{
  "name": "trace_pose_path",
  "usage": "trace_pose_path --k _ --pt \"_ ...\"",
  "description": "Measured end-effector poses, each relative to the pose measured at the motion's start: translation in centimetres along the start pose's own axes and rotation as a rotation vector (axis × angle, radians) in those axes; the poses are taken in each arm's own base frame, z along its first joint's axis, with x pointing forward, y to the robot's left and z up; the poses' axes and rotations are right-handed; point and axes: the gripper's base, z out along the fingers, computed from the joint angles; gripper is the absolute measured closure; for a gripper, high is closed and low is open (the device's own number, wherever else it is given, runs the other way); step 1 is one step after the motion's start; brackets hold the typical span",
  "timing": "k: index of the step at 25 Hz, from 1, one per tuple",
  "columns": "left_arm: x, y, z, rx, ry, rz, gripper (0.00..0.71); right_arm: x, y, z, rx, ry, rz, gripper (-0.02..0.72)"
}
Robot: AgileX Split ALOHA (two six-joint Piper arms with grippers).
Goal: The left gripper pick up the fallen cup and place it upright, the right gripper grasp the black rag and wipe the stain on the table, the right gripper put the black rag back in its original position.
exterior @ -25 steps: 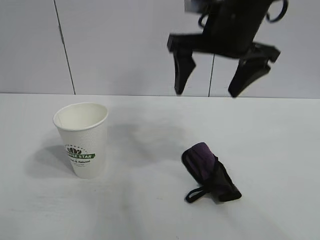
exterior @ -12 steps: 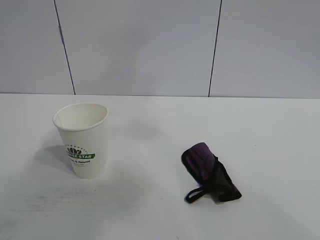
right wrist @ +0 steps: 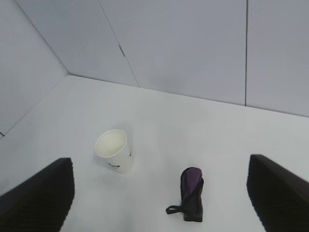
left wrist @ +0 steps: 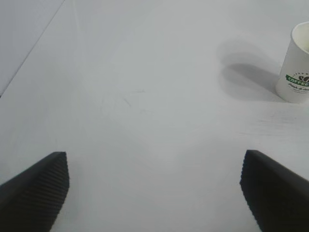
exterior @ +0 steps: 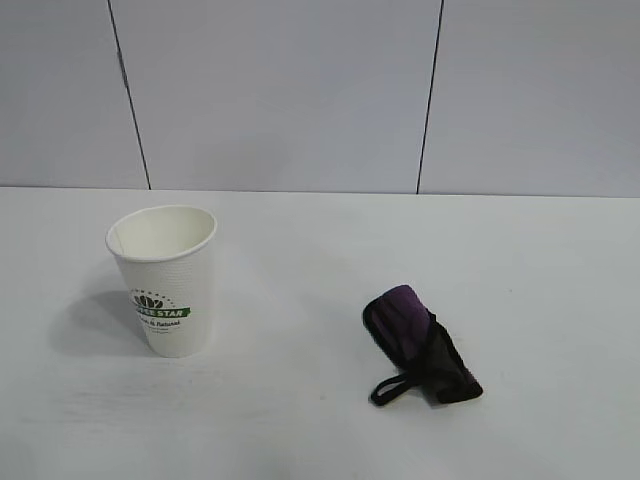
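Cup (exterior: 164, 278) stands upright on the tabletop (exterior: 300, 420), black rag (exterior: 420, 345) well apart. My left end effector (left wrist: 154, 193) and right end effector (right wrist: 159, 193) both hang released, grasping nothing.

A: What blocks me on the worktop (exterior: 520, 260)?

B: I see two things: the upright cup (exterior: 163, 278) on the left and the black rag (exterior: 418, 345) on the right, well apart.

A: Can a pincer pass between them?

B: Yes, that lane lies bare, as does the strip behind both, up to the wall (exterior: 300, 90).
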Motion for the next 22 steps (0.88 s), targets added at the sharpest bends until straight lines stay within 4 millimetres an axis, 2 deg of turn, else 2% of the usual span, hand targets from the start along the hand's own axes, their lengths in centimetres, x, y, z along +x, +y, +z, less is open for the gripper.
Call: trace_pose_path --k 4,9,15,22 --pt "0.0 0.0 0.0 0.000 0.000 0.000 0.016 3.1 -0.6 -0.8 0.044 0.012 -0.011 0.030" --pt "0.0 0.0 0.0 0.000 0.000 0.000 0.016 7.7 -1.4 -0.3 0.144 0.056 -0.005 0.030" --pt "0.0 0.0 0.0 0.000 0.000 0.000 0.016 13.1 -1.8 0.2 0.250 0.030 0.014 0.030" --pt "0.0 0.0 0.0 0.000 0.000 0.000 0.016 18.0 -1.8 0.3 0.355 -0.010 0.051 0.030"
